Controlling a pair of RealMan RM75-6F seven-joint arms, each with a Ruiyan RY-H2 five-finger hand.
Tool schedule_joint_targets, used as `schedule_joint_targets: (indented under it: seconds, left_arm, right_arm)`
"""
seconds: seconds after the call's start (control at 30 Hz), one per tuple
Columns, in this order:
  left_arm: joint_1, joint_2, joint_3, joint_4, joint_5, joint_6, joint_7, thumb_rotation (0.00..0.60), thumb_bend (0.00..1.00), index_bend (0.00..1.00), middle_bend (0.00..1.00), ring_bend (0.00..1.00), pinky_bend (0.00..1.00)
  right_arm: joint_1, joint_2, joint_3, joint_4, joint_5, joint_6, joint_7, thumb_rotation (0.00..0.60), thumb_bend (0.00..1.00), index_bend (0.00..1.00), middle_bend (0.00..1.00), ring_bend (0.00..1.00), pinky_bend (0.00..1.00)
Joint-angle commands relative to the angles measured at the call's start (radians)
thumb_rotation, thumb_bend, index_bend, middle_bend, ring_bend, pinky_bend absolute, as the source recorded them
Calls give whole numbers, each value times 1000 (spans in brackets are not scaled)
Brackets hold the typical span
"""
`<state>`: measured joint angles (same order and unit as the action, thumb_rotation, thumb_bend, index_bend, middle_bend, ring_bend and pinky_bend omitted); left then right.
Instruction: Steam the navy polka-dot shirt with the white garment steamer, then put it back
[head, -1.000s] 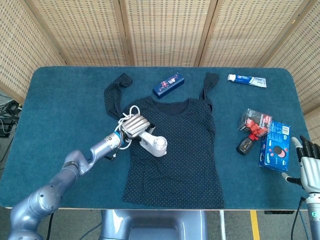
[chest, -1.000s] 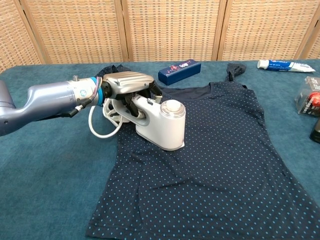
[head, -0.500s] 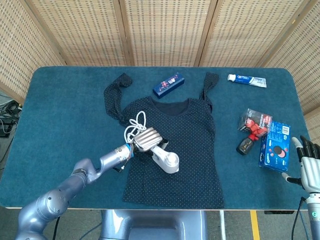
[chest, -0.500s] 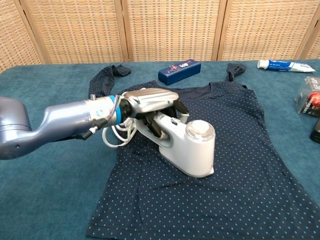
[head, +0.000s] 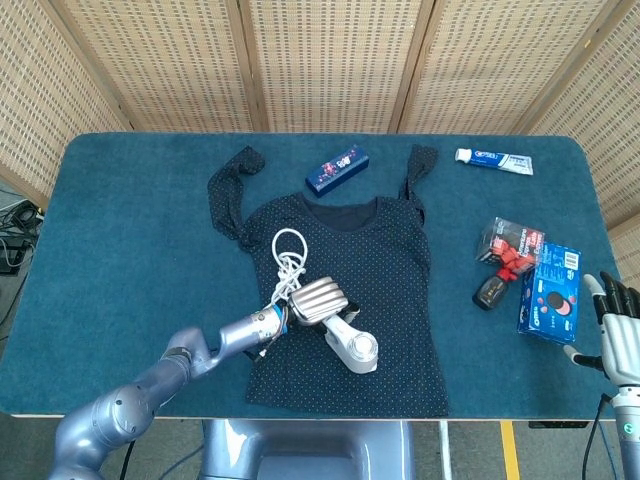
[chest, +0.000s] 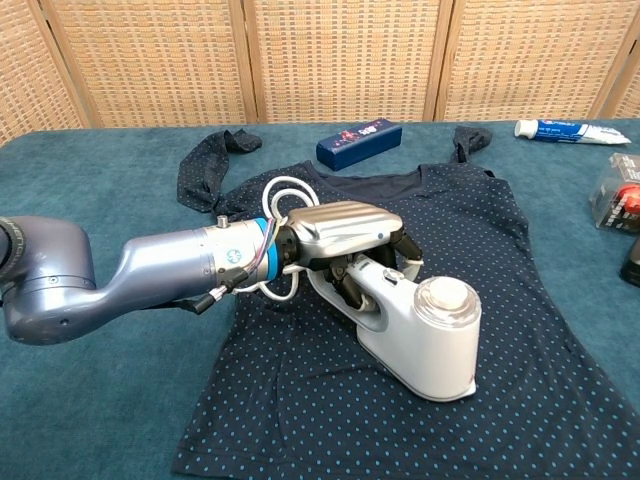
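Note:
The navy polka-dot shirt (head: 385, 258) (chest: 500, 260) lies flat on the blue table, neck to the far side. My left hand (head: 318, 300) (chest: 342, 228) grips the handle of the white garment steamer (head: 353, 346) (chest: 428, 331), which rests on the shirt's lower middle part. Its white cord (head: 287, 253) (chest: 283, 200) trails in loops behind the hand over the shirt. My right hand (head: 621, 324) stays at the table's right front edge with fingers apart, holding nothing; the chest view does not show it.
A dark blue box (head: 336, 168) (chest: 358, 143) lies beyond the collar. A toothpaste tube (head: 494, 160) (chest: 566, 130) sits at the far right. On the right are a red and black packet (head: 511, 247), a black item (head: 490, 292) and a blue box (head: 550, 292).
My left hand has slid the steamer down the shirt toward the hem and a little to the right, dragging the cord along. The right hand has not moved.

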<state>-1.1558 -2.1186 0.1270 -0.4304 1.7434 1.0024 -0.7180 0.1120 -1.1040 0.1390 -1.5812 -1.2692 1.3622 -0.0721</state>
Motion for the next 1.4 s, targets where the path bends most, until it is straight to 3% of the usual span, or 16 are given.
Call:
schedule_joint_targets:
  seconds: [0.03, 0.4, 0.73, 1.4]
  left_arm:
    - [7, 4, 6, 20, 2, -3, 4, 600, 849, 1000, 944, 901, 1000]
    - [54, 71, 24, 98, -6, -18, 12, 600, 848, 1000, 944, 901, 1000]
    - [84, 144, 20, 101, -21, 0, 9, 600, 848, 1000, 943, 901, 1000]
    - [74, 198, 111, -127, 104, 148, 23, 600, 849, 1000, 944, 901, 1000]
  right_arm:
    - [0, 0, -1, 0, 0, -1, 1, 600, 0, 0, 0, 0, 0]
    - [2, -3, -6, -5, -7, -4, -7, 600, 0, 0, 0, 0, 0]
    - [7, -9, -12, -9, -13, -9, -21, 600, 0, 0, 0, 0, 0]
    - [8, -9, -14, -11, -16, -8, -23, 600, 0, 0, 0, 0, 0]
